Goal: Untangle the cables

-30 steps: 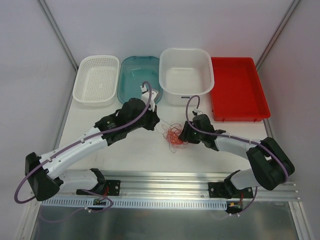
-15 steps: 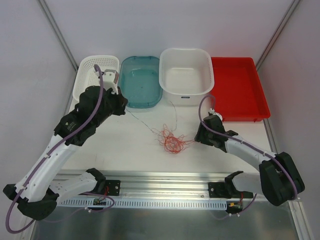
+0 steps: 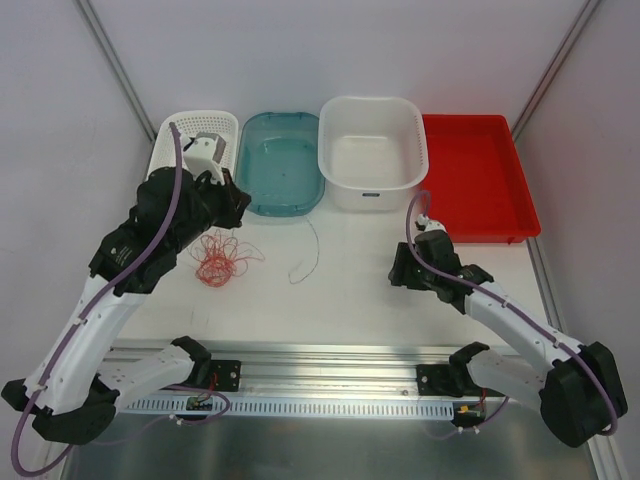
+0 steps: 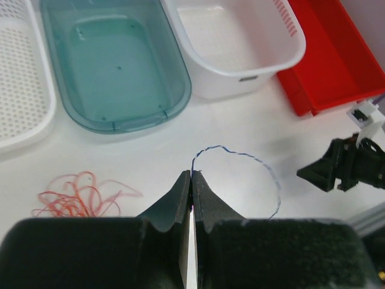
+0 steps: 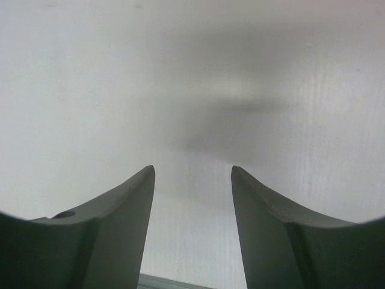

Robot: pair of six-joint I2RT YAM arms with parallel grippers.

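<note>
Cables [image 3: 215, 262], hair-thin flexible wires, hang in two lots from the left gripper over the flat white desk [image 3: 360, 300], both left of centre and in front of the containers. Items noted in order of size.

Four containers line the far edge: a shallow red plastic tray [image 3: 490, 238] at the right, then a deep white plastic tub [image 3: 345, 195], an oval translucent teal tub [image 3: 282, 210] and a perforated white basket [image 3: 195, 118] at the left.

Of the arms, the left gripper [image 4: 191, 180] hangs above the desk in front of the basket and teal tub, its fingers pressed together with no gap. The right gripper [image 5: 192, 171] sits well apart from the wires, at the right, with its fingers moderately spread over the desk and nothing between them.

The loose red-orange tangle [image 4: 75, 195] hangs over the desk below the left gripper, as several overlapping loops. The single thin blue-grey wire [image 4: 240, 154] hangs apart from it, to its right, in one open curve. In the wrist view its near end is pinched between the closed fingertips.

Assessment: the wires look near weightless, limp and slightly springy, so loops are likely to snag and drag their neighbours. Recommend taking hold at a free end or an outer loop of the tangle, closing fully, and drawing it out slowly and low
</note>
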